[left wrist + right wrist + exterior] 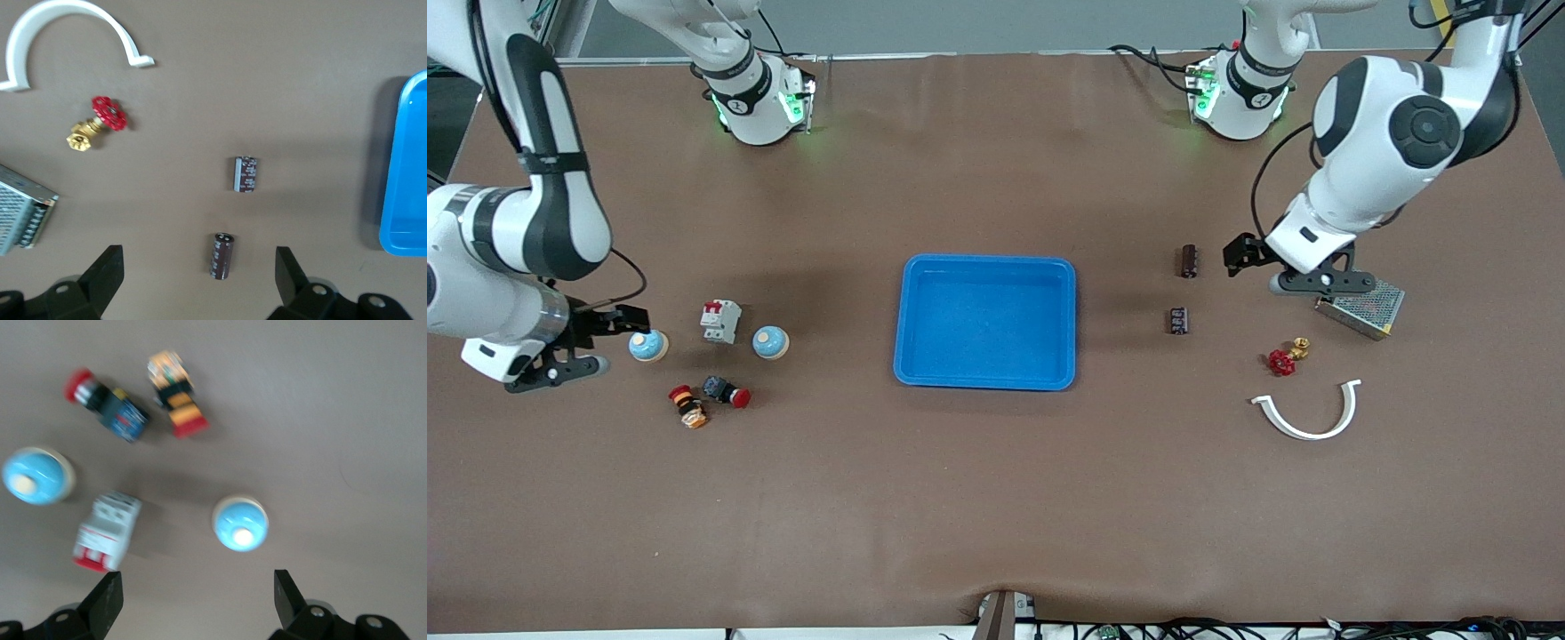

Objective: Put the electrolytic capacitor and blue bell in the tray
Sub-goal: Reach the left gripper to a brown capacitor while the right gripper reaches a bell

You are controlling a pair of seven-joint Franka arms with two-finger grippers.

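Clip: white curved clip (1307, 414) lies lowest in the front view, at the left arm's end of the worktop (996, 498).
Tray: bright blue tray (985, 322) sits mid-worktop with nothing in it.
Capacitors: two dark capacitors (1179, 321) (1189, 261) lie near the tray, toward the left arm's end.
Bells: two blue bells (770, 342) (647, 346) stand toward the right arm's end, a white breaker (720, 321) between them.
Left end effector: left end effector (1258, 267) hovers with fingers wide apart, holding nothing, over the worktop just beside the farther capacitor.
Right end effector: right end effector (596, 342) hangs spread and unloaded, just beside the outer bell.
Other parts: red-handled brass valve (1286, 357), metal mesh box (1360, 306), two push-buttons (726, 391) (687, 406).
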